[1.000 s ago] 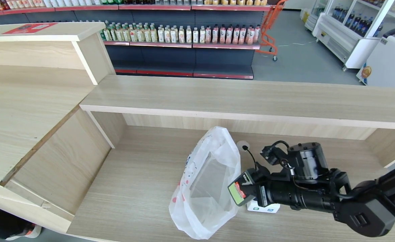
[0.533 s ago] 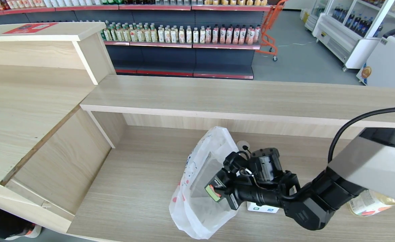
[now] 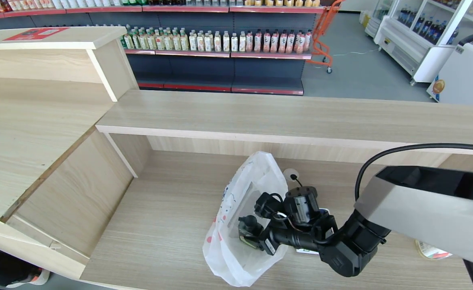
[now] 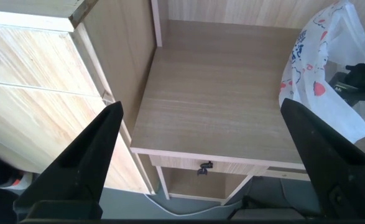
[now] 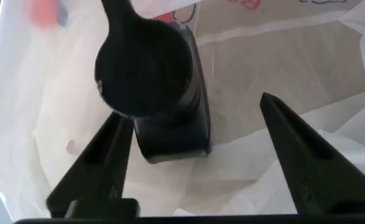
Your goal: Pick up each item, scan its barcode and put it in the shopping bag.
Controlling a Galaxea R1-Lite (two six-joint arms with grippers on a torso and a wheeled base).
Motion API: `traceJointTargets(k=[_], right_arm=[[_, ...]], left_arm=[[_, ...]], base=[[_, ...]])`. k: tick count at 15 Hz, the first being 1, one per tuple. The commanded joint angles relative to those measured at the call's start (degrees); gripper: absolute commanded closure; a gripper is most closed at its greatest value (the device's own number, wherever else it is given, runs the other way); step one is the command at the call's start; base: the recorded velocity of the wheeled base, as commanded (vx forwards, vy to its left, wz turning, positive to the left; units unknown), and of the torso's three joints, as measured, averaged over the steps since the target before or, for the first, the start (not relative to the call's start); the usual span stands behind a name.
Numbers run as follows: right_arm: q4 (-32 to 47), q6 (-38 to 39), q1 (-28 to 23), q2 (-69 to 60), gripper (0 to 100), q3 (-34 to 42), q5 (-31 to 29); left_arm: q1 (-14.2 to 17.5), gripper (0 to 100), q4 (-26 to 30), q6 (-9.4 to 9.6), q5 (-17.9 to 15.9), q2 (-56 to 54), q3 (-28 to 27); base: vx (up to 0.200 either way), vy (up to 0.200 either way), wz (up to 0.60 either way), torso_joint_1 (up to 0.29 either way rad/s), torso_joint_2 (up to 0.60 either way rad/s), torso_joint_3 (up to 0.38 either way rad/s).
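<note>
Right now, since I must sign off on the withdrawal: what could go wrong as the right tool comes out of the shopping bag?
1. The right tool stands open inside the shopping bag, with thin film close around its fingers. Pulling out could snag the film and drag the bag over.
2. The dark pump bottle lies between the fingers. A skewed retreat might hook it out again.
</note>
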Motion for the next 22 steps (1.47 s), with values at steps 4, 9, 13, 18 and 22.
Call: traceJointTargets(k=[4, 9, 13, 18, 22], right_arm=[[0.00, 21.54, -0.47, -4.67, 0, -0.74, 0.15], [6.94, 40.09, -4.43, -19.79, 0, 6.03, 0.15], [26.54, 37.19, -10.05, -50.37, 0, 16.13, -0.03], [54.14, 7.13, -31.50, -78.50, 0, 21.06, -0.11], [67.15, 7.31, -39.41, -93.44, 0, 24.22, -0.03]], left_arm=[[0.00, 0, -0.01, -0.08, 0.00, -0.02, 0.01], [0.00, 0, -0.01, -0.08, 0.00, -0.02, 0.01], [0.00, 0, -0.01, 0.01, 0.00, -0.02, 0.01], [0.00, 0, -0.01, -0.08, 0.00, -0.02, 0.01], [0.00, 0, -0.01, -0.08, 0.00, -0.02, 0.01]], base=[[0.000, 0.000, 0.00, 0.000, 0.00, 0.000], [0.000, 0.000, 0.00, 0.000, 0.00, 0.000], [0.000, 0.000, 0.00, 0.000, 0.00, 0.000], [0.000, 0.000, 0.00, 0.000, 0.00, 0.000], [0.000, 0.000, 0.00, 0.000, 0.00, 0.000]])
